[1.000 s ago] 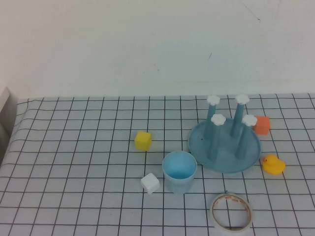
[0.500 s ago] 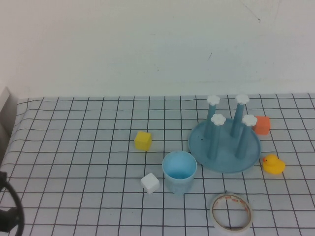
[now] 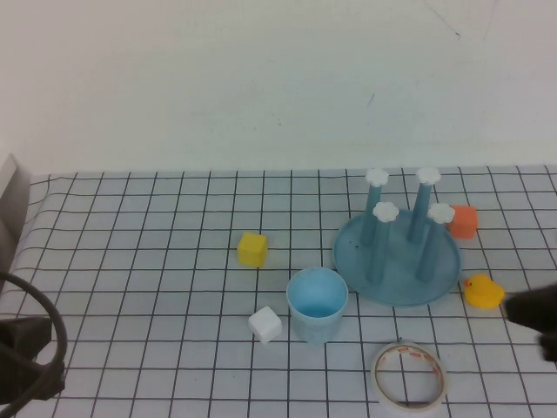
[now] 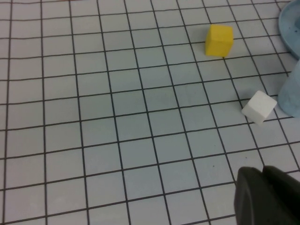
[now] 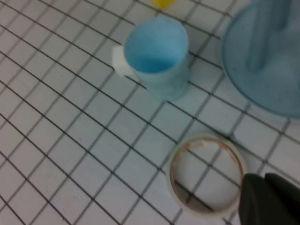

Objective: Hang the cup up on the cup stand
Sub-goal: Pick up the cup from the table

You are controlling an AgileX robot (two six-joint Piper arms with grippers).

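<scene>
Near edge, left corner: left hand is hovering well above the bench's front left, dark body and a cable loop showing, fingers pressed together and holding nothing.
Near edge, right side: right hand is poking in from the right border, clenched and empty, just beside the yellow duck.
Front strip: tape ring is lying flat near the front edge, right of centre; in the right wrist view the same ring is lying just ahead of the dark fingertips.
Open room, left: checked bench is lying bare across most of the left half, between the left hand and the cubes.
Centre: cup is standing upright, mouth up, on the bench, not on any peg; white cube is sitting just beside it on the left.
Cup to stand: cup stand is standing behind and to the right of the cup, its dish rim close to the cup; whether they are touching cannot be told.
Stand pegs: four upright pegs with white flower caps are all standing bare.
Mid left: yellow cube is sitting apart, behind the white cube.
Far right: orange cube is sitting just behind the stand.
Far edge: bench is ending at a pale wall.
</scene>
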